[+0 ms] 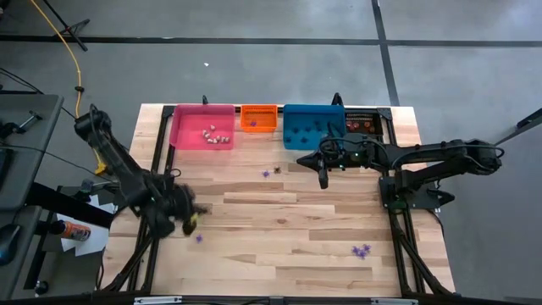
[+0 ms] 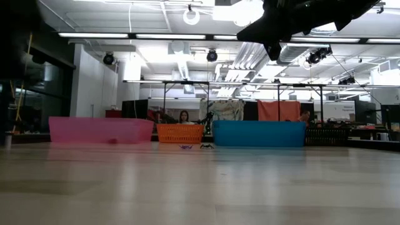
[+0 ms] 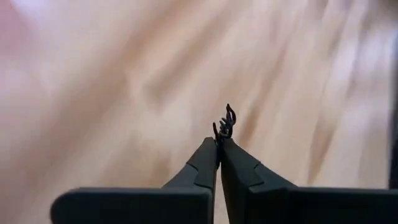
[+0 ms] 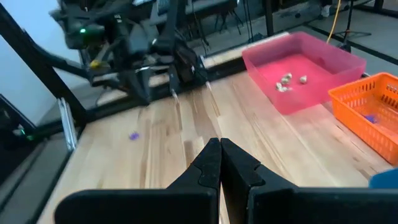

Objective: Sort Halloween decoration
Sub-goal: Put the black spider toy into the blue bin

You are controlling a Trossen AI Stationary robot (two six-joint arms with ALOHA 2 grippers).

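The left claw [image 3: 219, 142] was pinched fully shut on 1 small black trinket [image 3: 226, 123], whose spindly legs stuck up past the fingertips in the left wrist view. In the high view this claw [image 1: 188, 222] sat at the lower left of the frame, over the tabletop [image 1: 279, 246], just beside a loose purple trinket [image 1: 199, 238]. We judged the step in hand to be the pick, just completed. The next move called for a lift and a carry toward the bins along the upper edge of the tabletop: the pink bin [image 1: 201, 127] with pale pieces in it, the orange bin [image 1: 259, 118] and the blue bin [image 1: 312, 125]. Which bin took black pieces we could not tell for certain. The grip was thin, so we thought the trinket might slip on a quick swing.

The right claw [image 1: 323, 180], closed on nothing, waited below the blue bin near the frame's centre. More purple trinkets [image 1: 362, 250] lay at lower right.
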